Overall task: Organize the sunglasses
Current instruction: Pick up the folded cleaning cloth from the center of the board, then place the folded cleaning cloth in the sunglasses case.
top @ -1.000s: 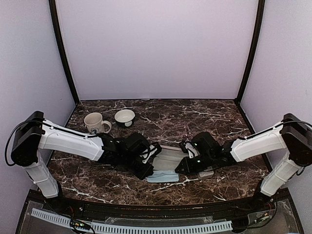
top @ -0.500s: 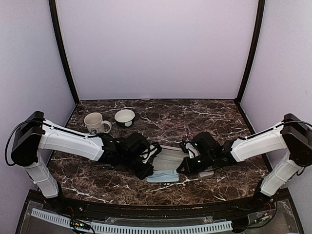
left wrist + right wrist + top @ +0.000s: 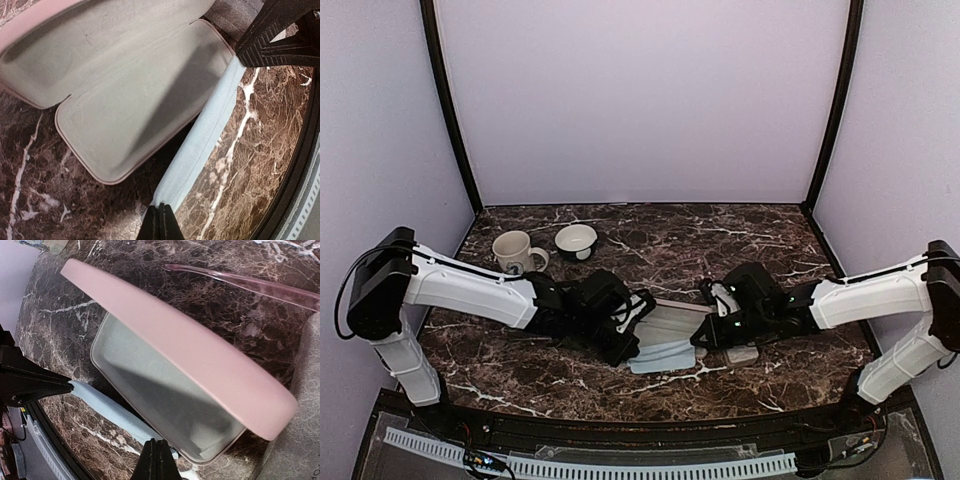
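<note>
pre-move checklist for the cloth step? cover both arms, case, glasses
1. left pincer shut on cloth: ok
2. right pincer shut on the cloth's other end: ok
3. pink case open: ok
4. case inside bare: ok
5. cloth over the case: not ok, it runs alongside the front rim
6. red glasses outside the case: ok, one arm shows behind the lid; black glasses: cannot tell, not seen in any view
</note>
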`<state>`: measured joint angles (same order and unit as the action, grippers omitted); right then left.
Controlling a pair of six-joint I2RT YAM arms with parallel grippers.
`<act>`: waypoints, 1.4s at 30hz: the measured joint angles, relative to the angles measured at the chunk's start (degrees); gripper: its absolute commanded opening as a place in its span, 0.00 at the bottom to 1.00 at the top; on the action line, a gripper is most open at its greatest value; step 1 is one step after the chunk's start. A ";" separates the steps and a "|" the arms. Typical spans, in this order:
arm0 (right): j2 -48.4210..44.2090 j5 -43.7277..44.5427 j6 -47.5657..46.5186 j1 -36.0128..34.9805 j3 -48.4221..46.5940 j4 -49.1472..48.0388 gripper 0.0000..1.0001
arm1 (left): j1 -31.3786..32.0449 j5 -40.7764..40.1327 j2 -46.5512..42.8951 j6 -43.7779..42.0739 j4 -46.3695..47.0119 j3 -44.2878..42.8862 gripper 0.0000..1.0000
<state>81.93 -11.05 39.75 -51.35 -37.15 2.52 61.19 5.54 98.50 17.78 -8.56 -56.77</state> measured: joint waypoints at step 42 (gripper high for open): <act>1.55 11.04 -1.79 0.79 -3.02 6.82 0.00 | -6.62 1.25 9.51 -5.22 2.03 -9.94 0.00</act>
<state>83.48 -0.01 37.95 -50.57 -40.16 9.34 54.57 6.79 108.01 12.56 -6.52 -66.72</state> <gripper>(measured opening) 0.007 0.009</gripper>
